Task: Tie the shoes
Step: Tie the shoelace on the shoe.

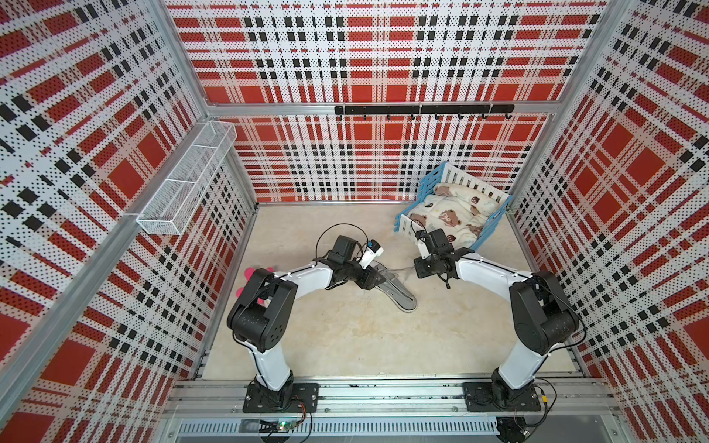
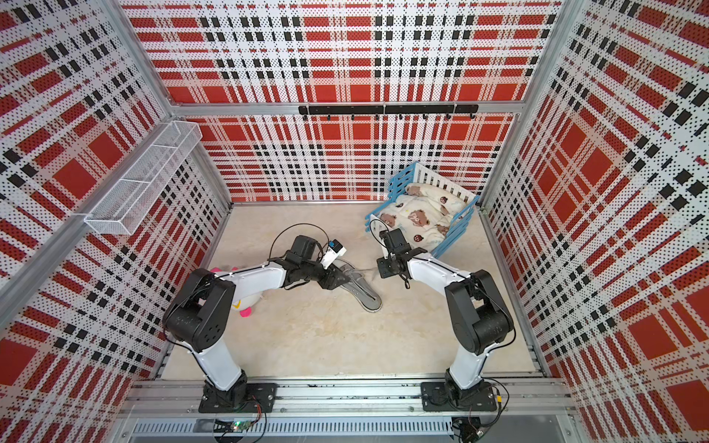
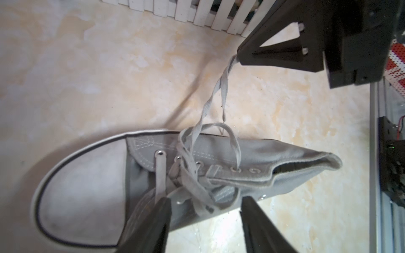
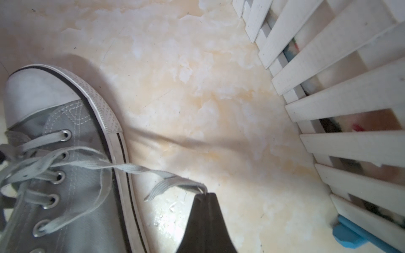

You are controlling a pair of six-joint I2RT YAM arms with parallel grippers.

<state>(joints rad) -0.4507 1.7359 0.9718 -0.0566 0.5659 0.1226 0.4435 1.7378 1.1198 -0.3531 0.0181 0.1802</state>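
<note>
On the beige surface (image 1: 345,337) the sneaker (image 1: 401,293) is laid diagonally; its lace (image 4: 135,168) is pinched rightward by the closed right hand (image 4: 206,195), the crossing straddled by the parted, empty left hand (image 3: 205,199).

Sneaker (image 1: 403,297): one is showing
Robot arms (image 1: 307,278) (image 1: 487,274): two are showing
Plush toy (image 2: 245,307): one is showing
Doll bed (image 1: 475,182): one is showing

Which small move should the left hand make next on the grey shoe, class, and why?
Probably lower the open left hand and close on the slack laces lying beneath it. The right hand is shut on a lace strand, drawn out sideways from the shoe, so the other side needs holding before a knot can form.
</note>
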